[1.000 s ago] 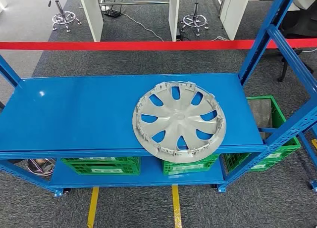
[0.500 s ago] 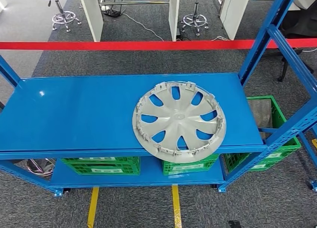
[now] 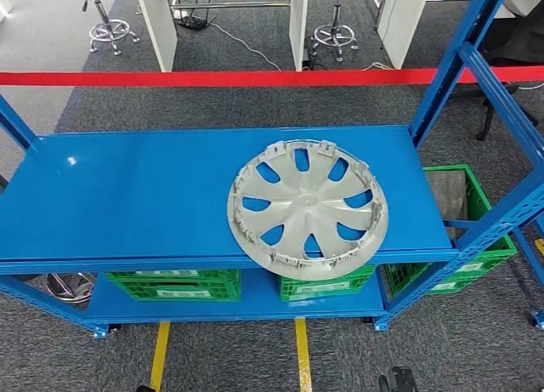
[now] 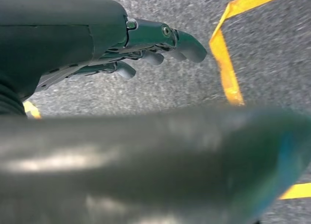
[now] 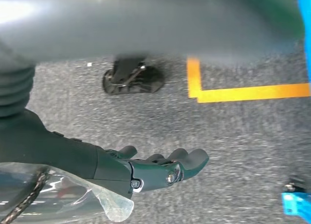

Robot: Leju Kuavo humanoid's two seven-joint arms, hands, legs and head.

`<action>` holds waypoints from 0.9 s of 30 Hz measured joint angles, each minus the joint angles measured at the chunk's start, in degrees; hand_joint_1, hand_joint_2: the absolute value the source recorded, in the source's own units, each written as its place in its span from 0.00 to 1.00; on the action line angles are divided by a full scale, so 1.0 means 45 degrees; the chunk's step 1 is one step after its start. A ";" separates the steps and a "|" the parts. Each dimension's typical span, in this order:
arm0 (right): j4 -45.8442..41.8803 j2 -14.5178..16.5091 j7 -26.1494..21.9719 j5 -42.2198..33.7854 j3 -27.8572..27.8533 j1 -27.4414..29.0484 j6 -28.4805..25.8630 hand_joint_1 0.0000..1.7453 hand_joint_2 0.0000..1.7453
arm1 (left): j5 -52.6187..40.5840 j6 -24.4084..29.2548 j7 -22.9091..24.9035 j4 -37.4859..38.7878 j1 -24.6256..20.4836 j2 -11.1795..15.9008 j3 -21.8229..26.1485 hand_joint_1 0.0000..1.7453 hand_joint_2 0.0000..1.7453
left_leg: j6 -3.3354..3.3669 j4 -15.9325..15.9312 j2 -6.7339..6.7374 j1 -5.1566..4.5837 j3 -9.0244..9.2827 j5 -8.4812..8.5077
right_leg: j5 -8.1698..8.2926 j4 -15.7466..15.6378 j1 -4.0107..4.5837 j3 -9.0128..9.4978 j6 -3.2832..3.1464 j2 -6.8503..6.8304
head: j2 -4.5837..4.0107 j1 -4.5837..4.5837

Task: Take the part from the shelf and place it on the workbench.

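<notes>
A silver hubcap [image 3: 308,207] lies flat on the right half of the blue shelf top [image 3: 128,196], its near rim jutting slightly over the front edge. The dark tip of my right hand [image 3: 398,381] shows at the head view's bottom edge, well below the hubcap. A sliver of my left hand [image 3: 144,389] shows at the bottom left. In the wrist views, my left hand [image 4: 146,44] and right hand [image 5: 154,168] hang over grey carpet. Both have their fingers stretched out and hold nothing.
Green crates [image 3: 173,284] sit on the lower shelf, and another green crate [image 3: 461,196] stands to the right. Blue uprights [image 3: 449,69] rise at the shelf's right end. A red barrier strip [image 3: 192,78] runs behind. Yellow floor lines [image 3: 158,354] mark the carpet in front.
The tips of both hands have come up into the bottom edge of the head view, the right one first. The hubcap has not moved.
</notes>
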 joint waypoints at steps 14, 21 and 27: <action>-0.1285 0.1039 -0.2182 0.1879 0.1334 -0.0406 0.2412 0.00 0.00 | -0.0145 -0.0074 -0.0753 0.0450 -0.0743 -0.0198 -0.0505 0.00 0.00 | 0.0000 0.0001 -0.0001 0.0001 0.0008 0.0002 | 0.0002 0.0004 0.0001 0.0116 0.0000 0.0000 | 0.0000 -0.0001; -0.2909 0.0940 -0.1959 0.0406 0.3810 -0.0101 0.2472 0.00 0.00 | -0.0344 -0.0085 -0.0692 0.0473 -0.0880 -0.0195 -0.0618 0.00 0.00 | 0.0000 0.0001 -0.0001 0.0000 0.0018 0.0002 | 0.0002 0.0003 0.0000 0.0061 0.0000 -0.0001 | 0.0000 0.0000; -0.4463 0.0562 -0.1734 -0.0905 0.6145 0.0076 0.2142 0.00 0.00 | -0.0594 -0.0085 -0.0641 0.0475 -0.1056 -0.0198 -0.0752 0.00 0.00 | 0.0000 0.0001 -0.0001 0.0000 0.0026 0.0002 | 0.0002 0.0003 0.0000 0.0038 0.0000 0.0000 | 0.0000 0.0000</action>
